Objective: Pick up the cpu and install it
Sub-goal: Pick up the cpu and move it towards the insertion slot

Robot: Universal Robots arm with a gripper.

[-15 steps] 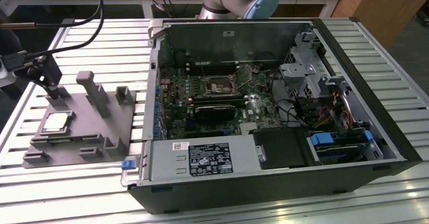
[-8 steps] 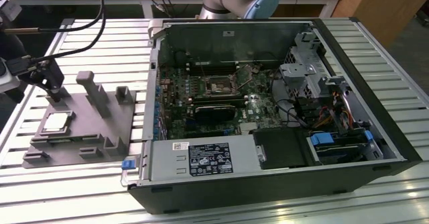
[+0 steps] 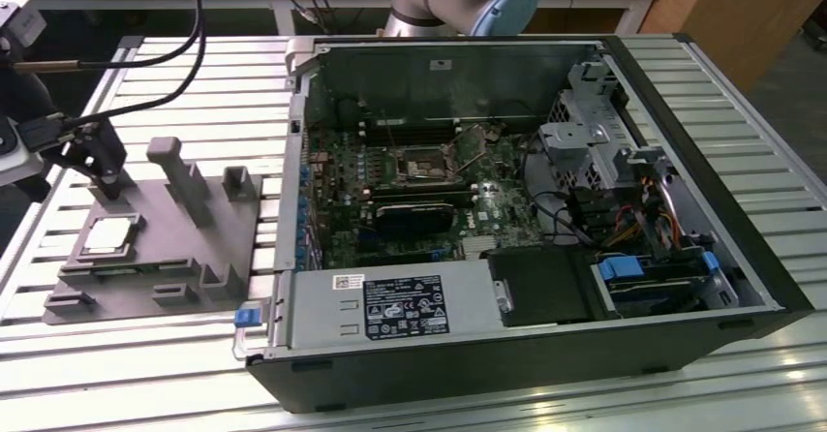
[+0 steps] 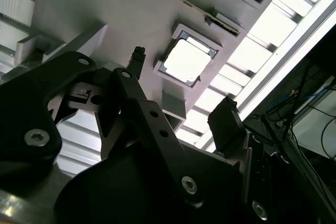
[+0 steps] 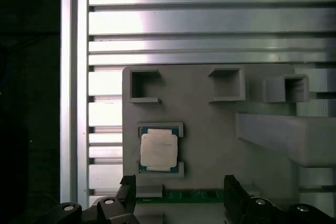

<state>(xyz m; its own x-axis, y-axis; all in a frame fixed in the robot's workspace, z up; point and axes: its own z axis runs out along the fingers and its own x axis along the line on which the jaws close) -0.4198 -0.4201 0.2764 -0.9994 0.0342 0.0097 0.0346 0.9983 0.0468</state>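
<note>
step: reach for cpu | cpu: seated in pocket by fixture plate edge, exterior view's left | gripper: wide open, empty, short of cpu | advice: centre jaws, descend square, grip unwalled sides

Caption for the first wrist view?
Open tool hangs near the chip, which sits in its pocket on the grey plate.
</note>
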